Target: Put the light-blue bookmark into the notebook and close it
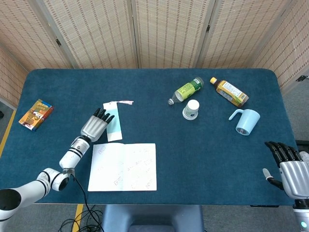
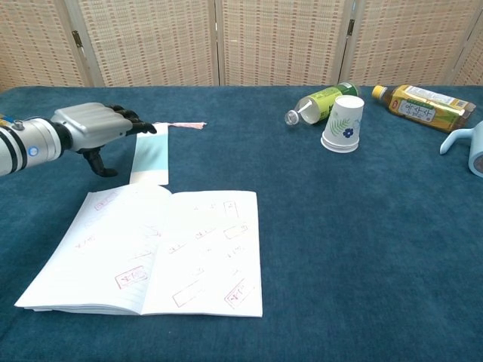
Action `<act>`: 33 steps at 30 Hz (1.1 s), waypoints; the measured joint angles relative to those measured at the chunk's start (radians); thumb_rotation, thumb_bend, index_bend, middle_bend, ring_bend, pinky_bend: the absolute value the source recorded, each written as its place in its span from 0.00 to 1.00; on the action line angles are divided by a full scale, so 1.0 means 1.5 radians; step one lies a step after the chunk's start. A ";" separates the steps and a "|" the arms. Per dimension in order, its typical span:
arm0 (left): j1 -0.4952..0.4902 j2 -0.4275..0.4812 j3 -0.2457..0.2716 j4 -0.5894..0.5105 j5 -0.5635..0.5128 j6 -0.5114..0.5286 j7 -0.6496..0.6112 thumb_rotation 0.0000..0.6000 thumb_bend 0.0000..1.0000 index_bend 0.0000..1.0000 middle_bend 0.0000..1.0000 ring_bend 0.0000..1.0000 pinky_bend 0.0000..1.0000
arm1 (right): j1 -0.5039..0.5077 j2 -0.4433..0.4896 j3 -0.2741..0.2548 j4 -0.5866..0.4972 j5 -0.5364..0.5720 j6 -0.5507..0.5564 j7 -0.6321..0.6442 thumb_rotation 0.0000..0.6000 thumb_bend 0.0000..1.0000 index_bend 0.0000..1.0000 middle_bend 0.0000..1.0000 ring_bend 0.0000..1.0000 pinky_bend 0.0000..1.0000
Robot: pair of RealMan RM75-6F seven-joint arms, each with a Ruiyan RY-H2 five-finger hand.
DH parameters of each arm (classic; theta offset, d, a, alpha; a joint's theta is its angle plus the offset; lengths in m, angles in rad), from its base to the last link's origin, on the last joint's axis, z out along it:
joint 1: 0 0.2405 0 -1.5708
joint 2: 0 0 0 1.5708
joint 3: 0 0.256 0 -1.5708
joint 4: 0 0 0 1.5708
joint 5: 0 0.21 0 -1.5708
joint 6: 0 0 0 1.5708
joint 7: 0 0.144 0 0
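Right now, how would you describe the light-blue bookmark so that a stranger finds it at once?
On the blue table, find the open notebook near the front edge. Just behind its left page lies the light-blue bookmark, flat, with the left hand at its side. It is the only thin paper strip, pale blue below a white top with a pink tassel.

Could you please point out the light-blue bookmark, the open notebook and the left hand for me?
light-blue bookmark point(image 1: 114, 126): head view, lower part of the blue strip.
open notebook point(image 2: 200, 253): chest view, middle of the right page.
left hand point(image 2: 90, 124): chest view, back of the hand.
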 measured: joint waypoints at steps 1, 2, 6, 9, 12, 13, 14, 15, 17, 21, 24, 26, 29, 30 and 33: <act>-0.001 -0.003 -0.002 0.004 0.000 -0.002 0.004 1.00 0.30 0.08 0.14 0.05 0.09 | -0.001 0.000 0.000 0.000 0.001 0.001 0.001 1.00 0.23 0.14 0.18 0.14 0.20; -0.001 -0.006 -0.005 0.007 0.000 -0.005 0.009 1.00 0.30 0.08 0.14 0.05 0.09 | -0.002 0.000 0.000 0.001 0.001 0.001 0.001 1.00 0.23 0.14 0.18 0.14 0.20; -0.003 -0.017 -0.016 0.018 0.001 -0.014 0.027 1.00 0.30 0.08 0.14 0.05 0.09 | -0.004 0.000 -0.001 0.003 0.004 0.002 0.004 1.00 0.23 0.14 0.18 0.14 0.20; -0.003 -0.022 -0.018 0.025 0.003 -0.016 0.039 1.00 0.30 0.08 0.14 0.05 0.09 | -0.005 0.001 0.000 0.003 0.005 0.003 0.005 1.00 0.23 0.14 0.18 0.14 0.20; -0.002 -0.030 -0.023 0.033 0.002 -0.022 0.053 1.00 0.30 0.07 0.14 0.05 0.09 | -0.005 0.001 0.000 0.005 0.006 0.003 0.006 1.00 0.23 0.14 0.18 0.14 0.20; -0.002 -0.033 -0.025 0.035 0.001 -0.024 0.055 1.00 0.30 0.07 0.14 0.05 0.09 | -0.005 0.001 0.000 0.005 0.006 0.003 0.006 1.00 0.23 0.14 0.18 0.14 0.20; -0.002 -0.035 -0.027 0.037 0.000 -0.027 0.058 1.00 0.30 0.07 0.14 0.05 0.09 | -0.006 0.001 0.000 0.005 0.006 0.003 0.006 1.00 0.23 0.14 0.18 0.14 0.20; -0.002 -0.039 -0.030 0.039 -0.002 -0.031 0.060 1.00 0.30 0.07 0.14 0.05 0.09 | -0.006 0.001 0.000 0.005 0.007 0.003 0.006 1.00 0.23 0.14 0.18 0.14 0.20; -0.002 -0.043 -0.034 0.042 -0.003 -0.034 0.063 1.00 0.30 0.07 0.14 0.05 0.09 | -0.006 0.001 0.000 0.004 0.008 0.003 0.006 1.00 0.23 0.14 0.18 0.14 0.20; -0.004 -0.051 -0.042 0.042 0.000 -0.038 0.063 1.00 0.30 0.07 0.14 0.05 0.09 | -0.008 0.002 0.000 0.005 0.009 0.003 0.007 1.00 0.23 0.14 0.18 0.14 0.20; -0.007 -0.056 -0.046 0.037 0.007 -0.036 0.062 1.00 0.30 0.07 0.14 0.05 0.09 | -0.009 0.002 -0.001 0.005 0.010 0.005 0.008 1.00 0.23 0.14 0.18 0.14 0.20; -0.010 -0.060 -0.050 0.032 0.010 -0.036 0.063 1.00 0.30 0.07 0.14 0.05 0.09 | -0.010 0.002 -0.001 0.006 0.010 0.005 0.008 1.00 0.23 0.14 0.18 0.14 0.20; -0.017 -0.068 -0.056 0.025 0.014 -0.035 0.070 1.00 0.30 0.07 0.14 0.05 0.09 | -0.012 0.002 -0.001 0.007 0.011 0.007 0.010 1.00 0.23 0.14 0.18 0.14 0.20; -0.021 -0.072 -0.060 0.021 0.015 -0.034 0.074 1.00 0.30 0.07 0.14 0.05 0.09 | -0.013 0.003 -0.001 0.007 0.011 0.008 0.011 1.00 0.23 0.14 0.18 0.14 0.20; -0.031 -0.082 -0.070 0.009 0.015 -0.033 0.083 1.00 0.30 0.07 0.14 0.05 0.09 | -0.015 0.003 -0.001 0.008 0.012 0.011 0.013 1.00 0.23 0.14 0.18 0.14 0.20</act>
